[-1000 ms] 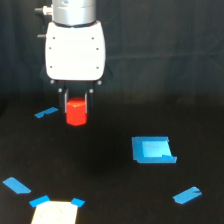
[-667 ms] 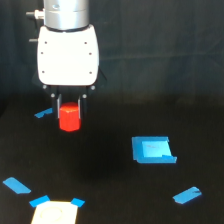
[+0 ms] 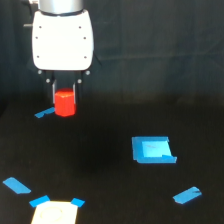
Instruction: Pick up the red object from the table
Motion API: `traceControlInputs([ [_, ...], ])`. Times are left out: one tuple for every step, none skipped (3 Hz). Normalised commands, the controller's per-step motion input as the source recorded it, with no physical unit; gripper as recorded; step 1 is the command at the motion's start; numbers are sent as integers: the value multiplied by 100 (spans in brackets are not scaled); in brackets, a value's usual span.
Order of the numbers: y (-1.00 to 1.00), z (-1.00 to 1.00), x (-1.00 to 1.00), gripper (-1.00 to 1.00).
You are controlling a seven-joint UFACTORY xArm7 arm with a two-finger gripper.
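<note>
A white robot arm hangs over a black desk (image 3: pixel 110 200), toward the exterior view's left. Its pincer (image 3: pixel 64 97) points straight down and is clenched on the red object (image 3: pixel 64 103), one thin finger on each side of the upper half. The grip on opposite sides looks meant to keep the piece from slipping or tipping as it is carried.

The red object is a stubby faceted block. It stands upright, long axis vertical, flat top toward the arm and flat base toward the desk. It appears to hang well clear of the desk, though no clear gap shows under it.

A blue tape strip (image 3: pixel 45 113) appears just beside its base. A flat blue square (image 3: pixel 152 150) sits well apart, toward the exterior view's right. A pale patch (image 3: pixel 55 213) lies at the bottom edge.
</note>
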Motion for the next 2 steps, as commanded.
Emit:
traceControlInputs([
  [91,11,8,-100],
  [-100,-2,-60,-100],
])
